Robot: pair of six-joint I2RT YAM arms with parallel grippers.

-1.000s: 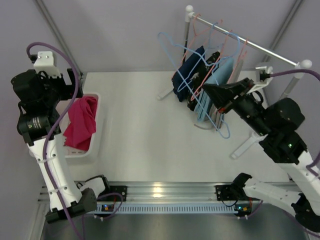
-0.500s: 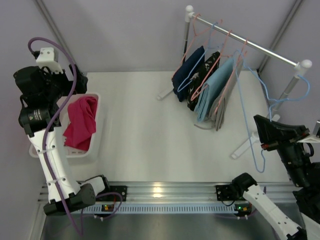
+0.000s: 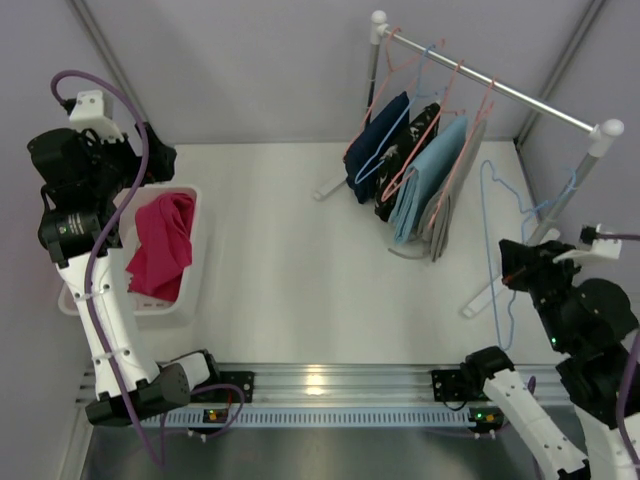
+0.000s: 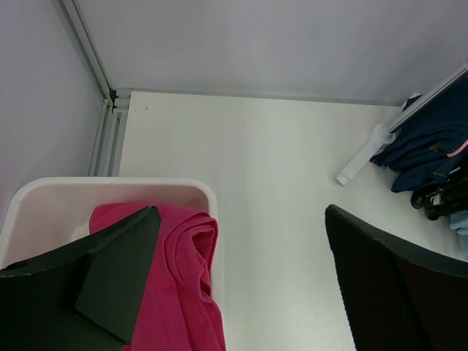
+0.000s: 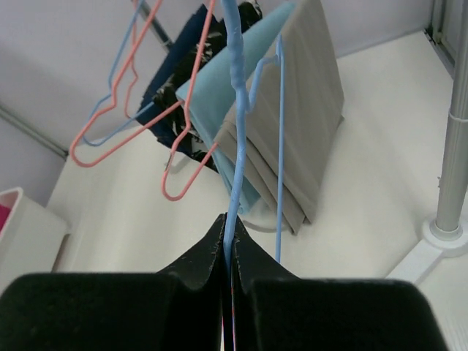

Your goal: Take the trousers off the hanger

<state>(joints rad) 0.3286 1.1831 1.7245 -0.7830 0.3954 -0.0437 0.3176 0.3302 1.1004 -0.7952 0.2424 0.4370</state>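
The light-blue wire hanger [image 3: 486,240] is bare and off the rack, held upright at the table's right side. My right gripper [image 3: 512,272] is shut on its wire. In the right wrist view the hanger [image 5: 232,110] runs up from between my closed right gripper [image 5: 227,223]. The magenta trousers [image 3: 162,245] lie bunched in the white bin [image 3: 190,292] at the left. My left gripper [image 3: 155,152] hovers over the bin's far end, open and empty. In the left wrist view my left gripper [image 4: 241,241] is above the trousers [image 4: 183,292] and the bin rim [image 4: 110,184].
A clothes rack [image 3: 500,88] stands at the back right, its foot on the table. Navy [image 3: 375,140], black patterned [image 3: 408,160], light-blue [image 3: 425,185] and grey [image 3: 452,200] garments hang from it on salmon-pink hangers [image 3: 440,110] and another blue one.
My right arm has drawn back to the right and toward the near edge, carrying the bare blue hanger away from the rack. My left arm has shifted slightly above the bin.
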